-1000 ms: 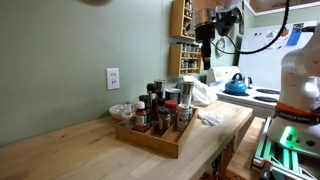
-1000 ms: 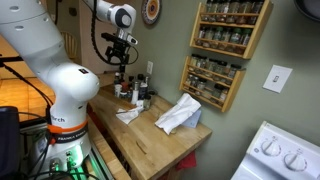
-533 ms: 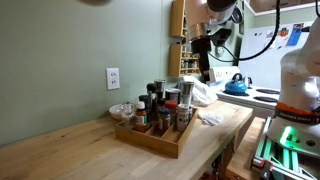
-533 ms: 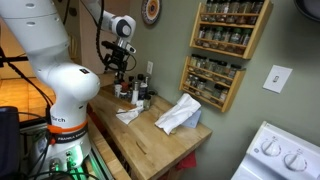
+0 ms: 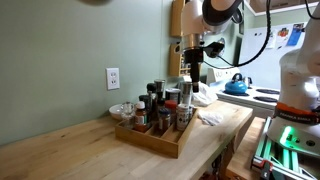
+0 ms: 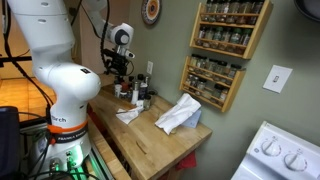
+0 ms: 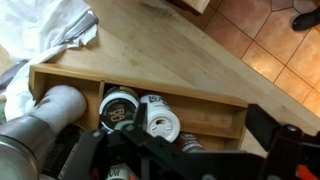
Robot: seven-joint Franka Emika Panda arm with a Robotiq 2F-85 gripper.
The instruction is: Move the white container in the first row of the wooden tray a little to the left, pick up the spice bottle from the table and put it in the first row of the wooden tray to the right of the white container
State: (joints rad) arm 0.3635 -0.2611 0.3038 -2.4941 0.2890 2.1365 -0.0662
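Green wall [image 5: 60, 50], white outlet [image 5: 113, 78], butcher-block counter [image 5: 60, 150], wall-hung spice racks [image 6: 232, 25], white stove [image 6: 285, 150], tiled floor [image 7: 265, 55].

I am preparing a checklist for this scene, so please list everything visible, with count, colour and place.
wooden tray: one, light wood, on the table.
white container: one, pale grey-white, in the tray's edge row.
white-lidded jars: two, beside the container.
dark-capped bottles: several, brown, in the tray.
white cloths: two, crumpled, on the table.
glass bowl: one, clear, by the wall.
kettle: one, blue, beyond the table's end.
stove: one, white, past the table.
spice racks: two, wooden, on the wall.
wall outlet: one, white, above the table.
light switch: one, white, near the stove.
robot arm: one, white.
gripper: one, dark, above the tray.
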